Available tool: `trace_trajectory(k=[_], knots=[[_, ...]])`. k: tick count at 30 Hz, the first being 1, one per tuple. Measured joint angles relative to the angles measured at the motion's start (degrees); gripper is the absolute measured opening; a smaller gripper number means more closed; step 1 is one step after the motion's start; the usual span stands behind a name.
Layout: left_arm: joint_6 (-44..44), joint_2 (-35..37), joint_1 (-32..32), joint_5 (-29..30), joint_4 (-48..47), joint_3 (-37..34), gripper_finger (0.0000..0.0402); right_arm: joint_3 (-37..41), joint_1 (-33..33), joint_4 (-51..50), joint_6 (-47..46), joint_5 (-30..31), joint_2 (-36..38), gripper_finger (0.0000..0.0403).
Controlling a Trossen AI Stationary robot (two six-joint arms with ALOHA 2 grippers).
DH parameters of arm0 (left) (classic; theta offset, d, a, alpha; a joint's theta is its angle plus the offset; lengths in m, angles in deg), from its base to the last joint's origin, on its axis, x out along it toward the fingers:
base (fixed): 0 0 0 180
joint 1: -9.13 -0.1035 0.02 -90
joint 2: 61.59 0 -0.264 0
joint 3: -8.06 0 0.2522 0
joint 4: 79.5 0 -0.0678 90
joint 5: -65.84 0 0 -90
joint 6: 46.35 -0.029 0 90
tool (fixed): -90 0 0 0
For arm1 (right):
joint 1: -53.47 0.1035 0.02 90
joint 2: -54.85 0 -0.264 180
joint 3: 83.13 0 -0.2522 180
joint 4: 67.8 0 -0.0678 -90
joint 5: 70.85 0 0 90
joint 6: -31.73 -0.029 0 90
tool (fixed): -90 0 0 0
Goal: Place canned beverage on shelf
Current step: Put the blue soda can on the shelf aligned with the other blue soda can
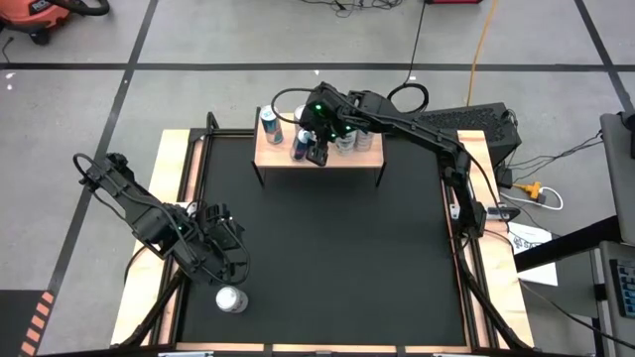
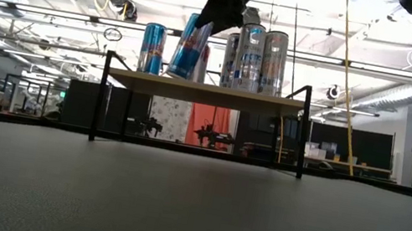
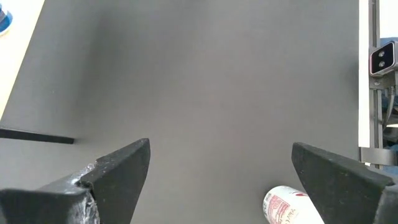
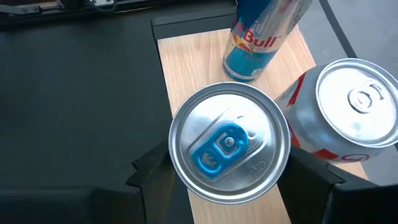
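The shelf (image 1: 337,169), pale wood on thin black legs, stands at the mat's far edge. On it stand a blue can (image 2: 151,48) and at least three silver cans (image 2: 260,59). My right gripper (image 1: 316,151) reaches over the shelf and is shut on another blue can (image 2: 191,45), which leans. In the right wrist view its silver top with a blue tab (image 4: 229,149) sits between the fingers. My left gripper (image 1: 223,248) hangs open over the mat's near left part. Close by, a white can with red print (image 3: 285,205) is on the mat. My right gripper pinches the blue can near its top, one finger (image 4: 152,173) on each side of the wall just under the rim (image 4: 177,163). The fingers come slanting down from above. The can tilts, its lower end (image 2: 177,72) at the shelf top; whether it touches there I cannot tell.
The black mat (image 1: 337,258) spreads between the shelf and the near edge. The white can (image 1: 231,298) is near the mat's near left corner. Cables and a grey box (image 1: 476,124) lie beyond the table's far right corner.
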Motion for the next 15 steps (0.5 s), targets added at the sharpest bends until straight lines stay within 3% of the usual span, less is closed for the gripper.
trace_trajectory(k=[5,15], knots=[[0.0,0.0,0.0,0.0,0.0,0.0,0.0393,0.0,0.0,0.2,0.0,0.0,0.0,0.0228],[0.0,0.0,0.0,0.0,0.0,0.0,0.0393,0.0,0.0,0.4,0.0,0.0,0.0,0.0286]])
